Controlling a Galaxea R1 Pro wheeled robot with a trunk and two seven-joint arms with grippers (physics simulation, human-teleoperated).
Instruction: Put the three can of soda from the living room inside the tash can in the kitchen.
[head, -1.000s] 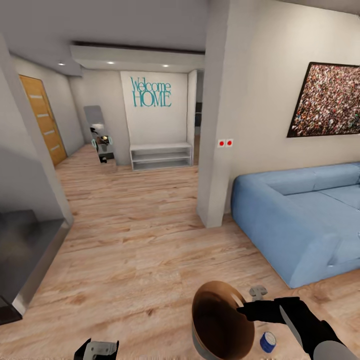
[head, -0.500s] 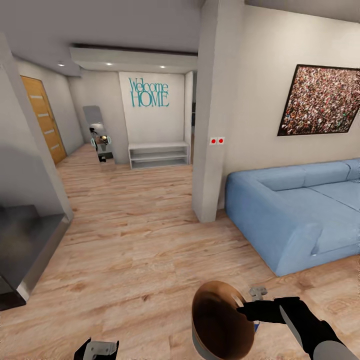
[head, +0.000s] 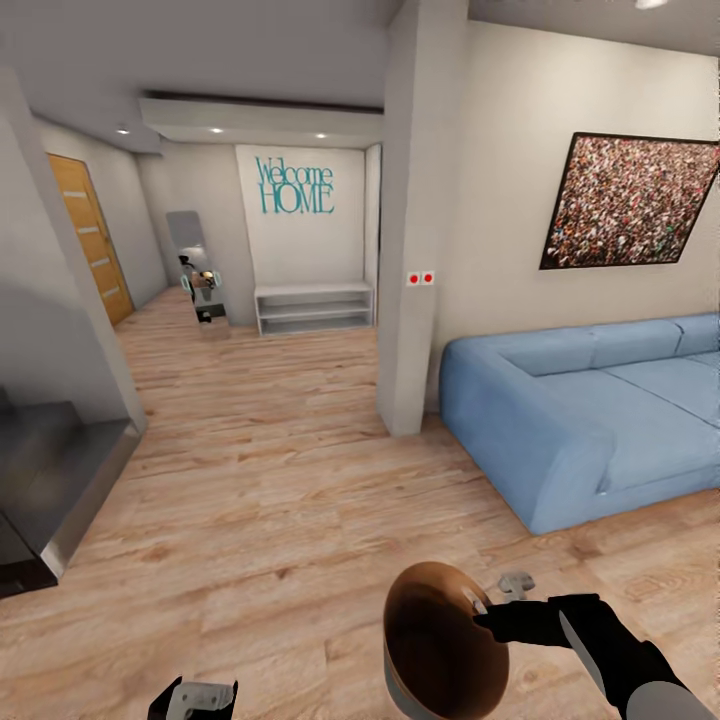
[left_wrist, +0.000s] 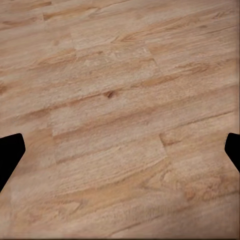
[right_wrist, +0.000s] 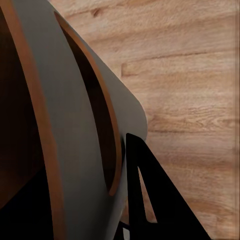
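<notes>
My right gripper (head: 482, 606) is shut on the rim of the trash can (head: 440, 650), a grey bin with a tan-brown rim and inside, held low in front of me in the head view. The right wrist view shows the bin's grey wall (right_wrist: 75, 125) close up, with one black finger (right_wrist: 160, 210) outside it. At the head view's lower edge my left gripper (head: 195, 697) hangs over the plank floor, and the left wrist view shows its fingertips (left_wrist: 10, 150) wide apart and open. The soda cans are out of view.
A light blue sofa (head: 590, 420) stands at the right under a framed picture (head: 630, 200). A white pillar (head: 410, 250) rises ahead. Beyond lie a hallway with a white shelf (head: 312, 308) and a wooden door (head: 90, 235); nearer, at the left, are dark steps.
The whole view has shifted with the robot's motion: sofa, pillar and picture slid left. The blue can on the floor beside the bin has passed out of sight. Both grippers kept their pose.
</notes>
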